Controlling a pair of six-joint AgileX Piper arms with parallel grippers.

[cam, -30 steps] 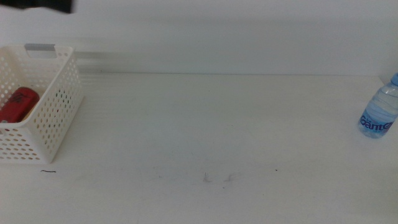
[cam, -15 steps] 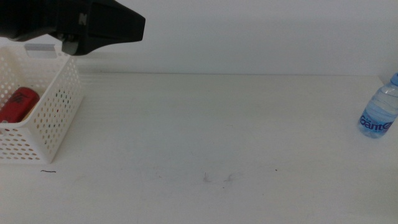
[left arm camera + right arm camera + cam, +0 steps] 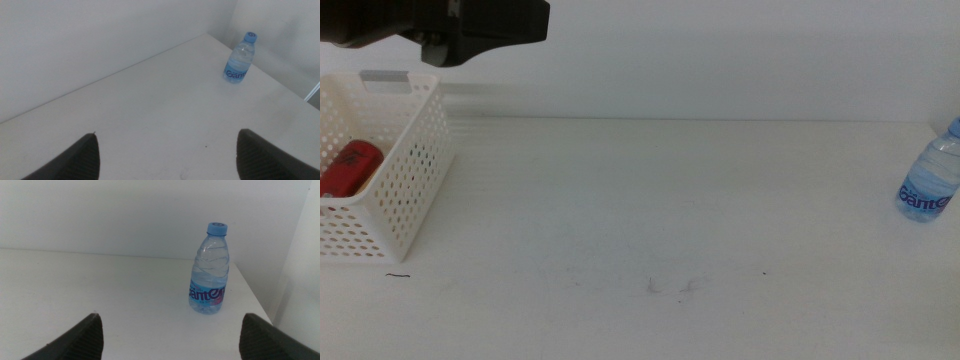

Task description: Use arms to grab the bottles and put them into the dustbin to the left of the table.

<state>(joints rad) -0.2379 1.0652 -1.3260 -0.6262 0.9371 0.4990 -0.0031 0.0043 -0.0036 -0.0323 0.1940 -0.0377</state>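
A clear water bottle [image 3: 929,180] with a blue cap and label stands upright at the table's far right edge. It also shows in the left wrist view as the bottle [image 3: 239,59] far across the table, and in the right wrist view as the bottle [image 3: 210,270] close ahead. A red can [image 3: 350,168] lies inside the white perforated dustbin [image 3: 405,170] at the left. My left arm [image 3: 470,25] hangs dark above the dustbin's back rim. The left gripper [image 3: 165,157] is open and holds nothing. The right gripper [image 3: 170,337] is open too, facing the bottle; that arm is outside the middle view.
The white table [image 3: 650,200] stretches wide between dustbin and bottle, with faint scuff marks [image 3: 670,286] near the front. A white wall runs behind it. The bottle stands close to the table's right corner.
The left arm came into the middle view from the top left over the dustbin, then lifted slightly. The bottle and the can have stayed put.
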